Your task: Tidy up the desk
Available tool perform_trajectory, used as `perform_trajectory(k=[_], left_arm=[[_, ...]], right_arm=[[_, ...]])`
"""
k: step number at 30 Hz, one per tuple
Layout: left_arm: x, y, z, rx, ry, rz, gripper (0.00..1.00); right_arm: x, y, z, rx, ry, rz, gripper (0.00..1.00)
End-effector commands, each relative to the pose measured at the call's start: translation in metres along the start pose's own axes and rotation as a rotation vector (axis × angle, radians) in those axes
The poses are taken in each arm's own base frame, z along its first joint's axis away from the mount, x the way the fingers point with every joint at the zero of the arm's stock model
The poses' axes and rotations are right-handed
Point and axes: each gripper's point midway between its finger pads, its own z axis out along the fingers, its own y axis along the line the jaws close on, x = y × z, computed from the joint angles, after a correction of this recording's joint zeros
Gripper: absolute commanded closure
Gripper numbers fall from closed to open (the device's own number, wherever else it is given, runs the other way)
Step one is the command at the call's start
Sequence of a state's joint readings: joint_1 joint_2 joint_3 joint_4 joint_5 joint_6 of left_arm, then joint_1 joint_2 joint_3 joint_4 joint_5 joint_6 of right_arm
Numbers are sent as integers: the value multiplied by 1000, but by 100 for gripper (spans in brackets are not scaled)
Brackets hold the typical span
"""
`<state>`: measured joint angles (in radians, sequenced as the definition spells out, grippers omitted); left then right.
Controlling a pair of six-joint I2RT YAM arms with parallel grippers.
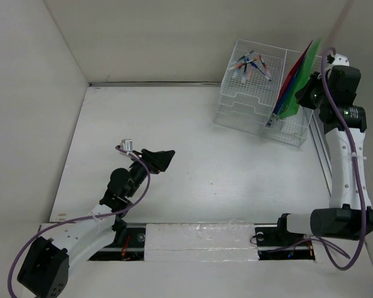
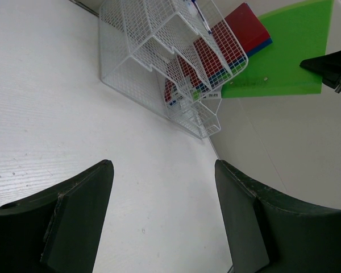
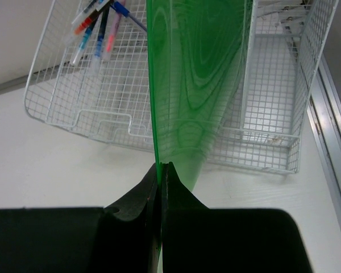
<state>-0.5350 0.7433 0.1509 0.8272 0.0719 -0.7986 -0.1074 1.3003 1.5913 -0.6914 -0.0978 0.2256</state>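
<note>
Right wrist: green folder (image 3: 199,85) (in tool (image 3: 160,168))

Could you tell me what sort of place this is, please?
Probably a robot test cell staged as an office desk: white desk between upright panels, wire-mesh organizer holding pens and folders, two robot arms.

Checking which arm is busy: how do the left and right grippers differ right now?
The left gripper has fingers wide apart, nothing between them; the right gripper has fingers pinched shut on the green folder. The left hovers over bare desk, apart from the wire rack; the right is at the rack's right end. Both have black fingers.
</note>
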Motion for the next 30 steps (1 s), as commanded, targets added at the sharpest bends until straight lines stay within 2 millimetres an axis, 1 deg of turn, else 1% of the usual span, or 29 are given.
perform_trajectory(k=[1, 2, 3, 4, 7, 10, 11, 13, 15, 17, 21, 22, 24, 27, 30], left_arm=[[-6, -7, 0, 39, -27, 6, 32], [-5, -6, 1, 37, -25, 6, 32], [-5, -6, 1, 35, -23, 6, 32], [-4, -6, 1, 36, -22, 6, 32], [-4, -5, 1, 35, -23, 6, 32], [-5, -6, 1, 36, -24, 4, 32], [-5, -6, 2, 37, -23, 4, 32], [-4, -5, 2, 34, -19, 4, 32], [-3, -6, 2, 37, -18, 3, 32], [-2, -4, 2, 30, -15, 3, 33], [-2, -4, 2, 31, -16, 6, 33], [-3, -4, 3, 29, -18, 4, 33], [-2, -3, 3, 27, -16, 4, 33], [-2, -4, 3, 31, -13, 6, 33], [-2, -3, 3, 26, -14, 5, 33]], right_arm=[[-51, 34, 0, -209, -123, 14, 100], [-56, 35, -1, -240, -121, 27, 100], [-55, 37, -2, -255, -117, 25, 100], [-62, 38, -4, -264, -129, 33, 100], [-68, 42, -9, -276, -140, 34, 100], [-69, 42, -10, -273, -141, 35, 100], [-69, 37, -9, -262, -136, 42, 100], [-69, 37, -9, -264, -137, 41, 100], [-68, 33, -4, -255, -130, 44, 100], [-67, 32, -2, -255, -123, 49, 100], [-76, 35, -7, -261, -141, 43, 100], [-79, 32, -8, -251, -148, 45, 100], [-84, 33, -10, -251, -155, 43, 100], [-88, 33, -11, -245, -162, 42, 100], [-87, 32, -8, -245, -160, 44, 100]])
